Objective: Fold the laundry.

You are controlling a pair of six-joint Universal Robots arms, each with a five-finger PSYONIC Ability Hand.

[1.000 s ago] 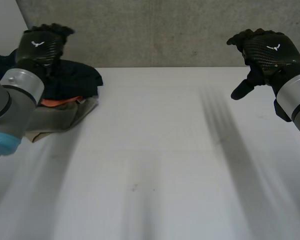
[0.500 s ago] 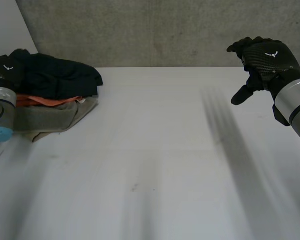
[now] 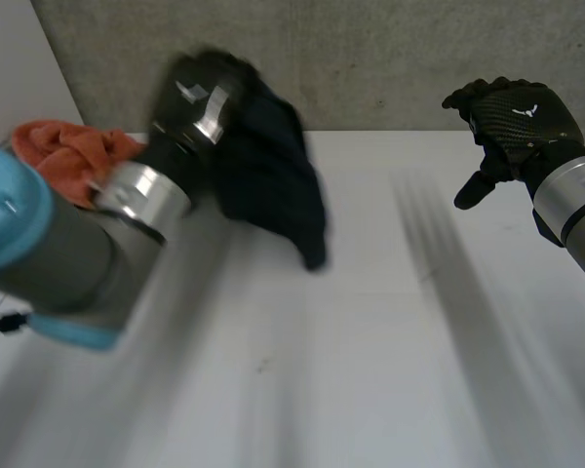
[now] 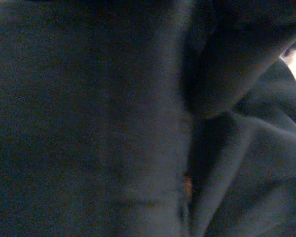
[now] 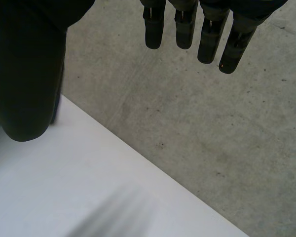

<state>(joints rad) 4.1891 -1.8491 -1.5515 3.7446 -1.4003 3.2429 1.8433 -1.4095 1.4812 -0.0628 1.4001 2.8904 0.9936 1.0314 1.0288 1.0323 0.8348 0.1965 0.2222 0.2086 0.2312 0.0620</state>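
head: white table [image 3: 390, 390] bright under soft, even light | grey wall [image 3: 390, 58] evenly lit, duller | left wrist: dim, dark garment [image 4: 89, 118] swallows light, folds faint | right wrist: bright backdrop, right hand [image 5: 154, 29] in silhouette

One dark garment [image 3: 273, 185], one orange cloth [image 3: 66, 156], one white table [image 3: 370, 341], two robot hands [image 3: 197, 90] [image 3: 515, 112]

the white table [image 3: 390, 351] lies bare across its middle and near side, while the left arm [image 3: 49, 234], a hanging dark garment [image 3: 273, 175] and an orange cloth [image 3: 68, 156] crowd its far left.
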